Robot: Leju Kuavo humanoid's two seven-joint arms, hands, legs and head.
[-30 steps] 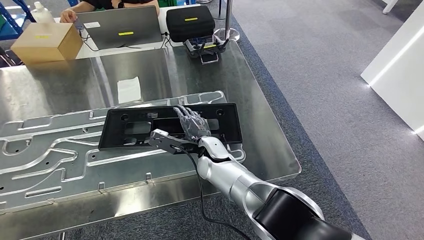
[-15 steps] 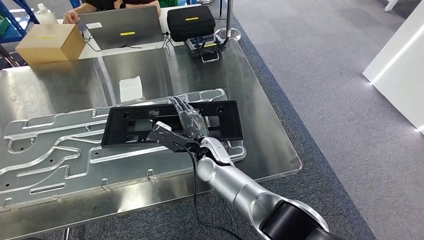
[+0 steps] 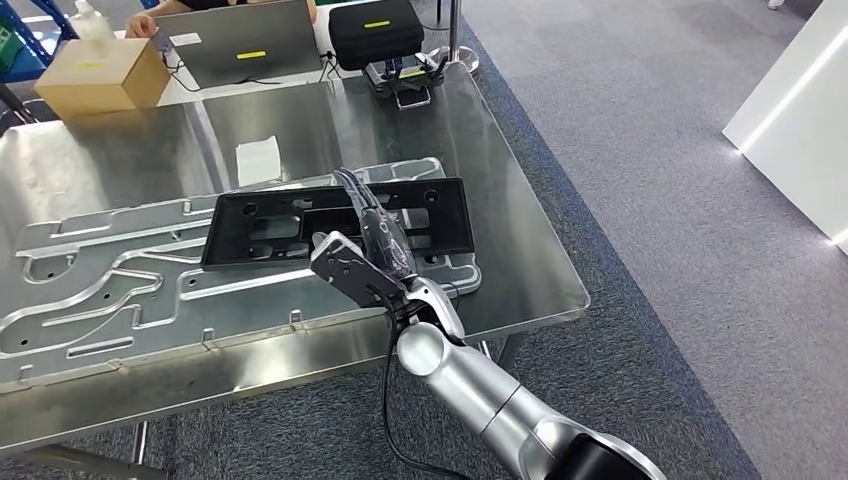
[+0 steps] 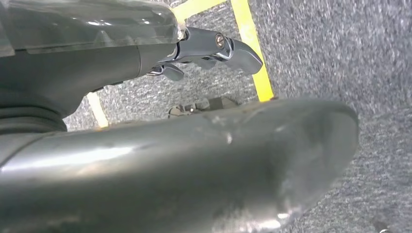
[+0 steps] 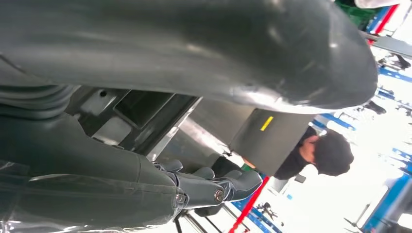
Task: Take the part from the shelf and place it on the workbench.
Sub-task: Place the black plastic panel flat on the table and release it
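Black part on silver workbench. Silver arm, dark grey right hand above part. White paper beyond part. Tan box, grey laptop with yellow label, black case with yellow label at workbench far edge. Grey carpet; yellow floor lines under left hand.

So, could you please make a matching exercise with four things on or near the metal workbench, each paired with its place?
Things:
1. flat black plastic part
2. brown cardboard box
3. black zipped case
4. white paper sheet

Places:
A. far left corner
B. on the bare steel, beyond the black part
C. far end, right of the grey laptop
D. on the silver grooved plate, under the right robot hand

Pairs: 1-D, 2-A, 3-C, 4-B
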